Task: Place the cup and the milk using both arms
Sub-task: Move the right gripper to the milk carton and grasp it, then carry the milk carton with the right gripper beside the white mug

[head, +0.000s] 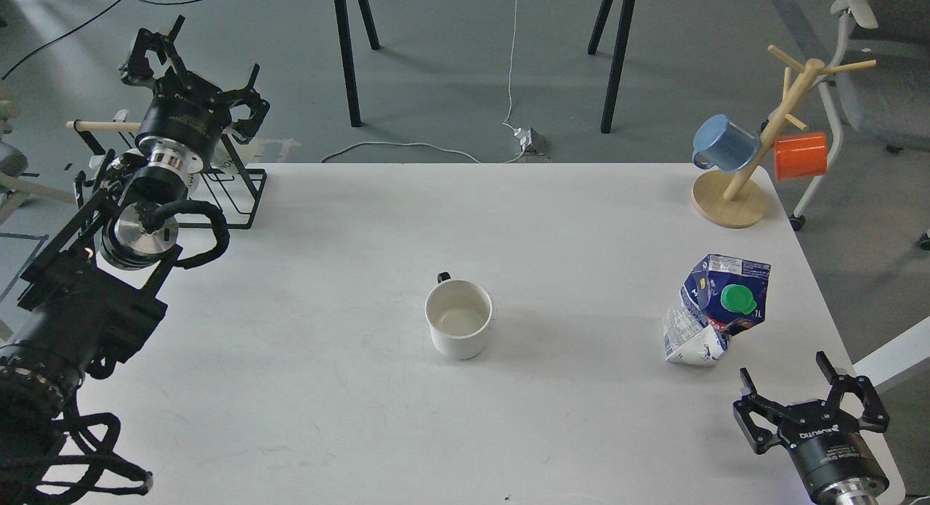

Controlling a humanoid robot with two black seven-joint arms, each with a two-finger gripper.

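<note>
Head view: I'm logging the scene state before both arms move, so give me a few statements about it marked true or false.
1. The cup stands upright near the middle of the table. True.
2. The right gripper is shut on the milk. False: it is open, just short of the carton and not touching it.
3. The milk's green cap is on. True.
4. The left gripper holds the cup. False: it is open and empty, at the table's far left corner.
5. Both mugs lie on the table. False: the blue mug and the orange mug hang on the wooden mug tree.
</note>
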